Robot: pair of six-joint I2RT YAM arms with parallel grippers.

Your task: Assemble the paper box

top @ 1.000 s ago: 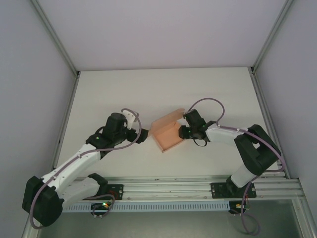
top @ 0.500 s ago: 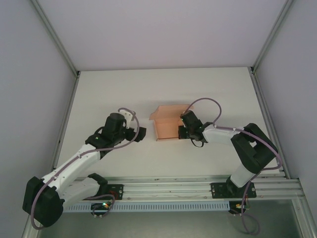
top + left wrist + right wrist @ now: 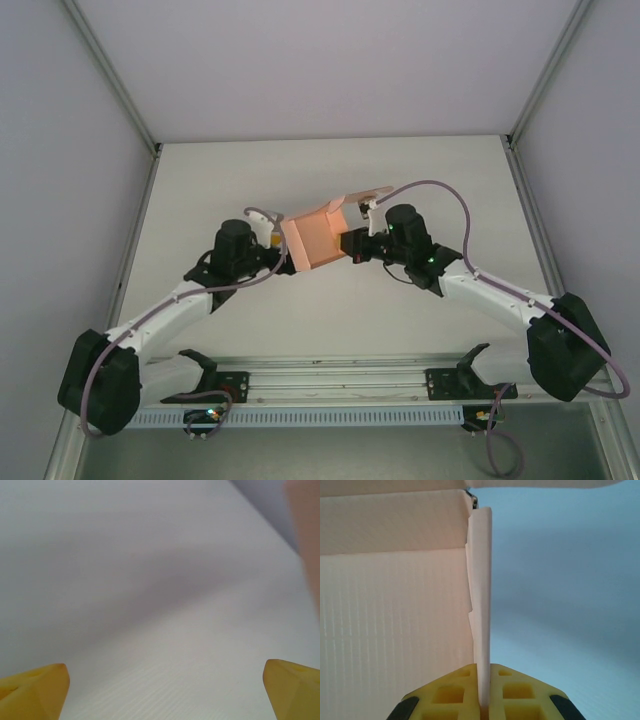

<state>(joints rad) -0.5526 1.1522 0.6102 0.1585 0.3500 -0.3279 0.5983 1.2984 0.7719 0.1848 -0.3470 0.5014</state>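
Note:
The paper box (image 3: 316, 240) is a salmon-pink, partly folded card shape held tilted above the table's middle, one flap (image 3: 362, 199) sticking out to the upper right. My right gripper (image 3: 350, 246) is shut on its right side. In the right wrist view the yellow fingers (image 3: 451, 695) pinch one thin upright wall (image 3: 481, 605) edge-on, with the ribbed panel of the box (image 3: 395, 625) to the left. My left gripper (image 3: 277, 257) is at the box's left edge and stands open. Its yellow fingertips (image 3: 35, 690) are wide apart over bare table, and the blurred pink box edge (image 3: 305, 535) is at the upper right.
The white table (image 3: 230, 180) is bounded by grey walls with metal corner posts (image 3: 110, 75). The aluminium rail (image 3: 340, 385) carrying both arm bases runs along the near edge. The right arm's cable (image 3: 440, 190) loops above its wrist.
The right arm has stretched out and carried the box left and up, turning it. The left arm has reached forward to the box's left edge. The right jaws closed tighter on the wall.

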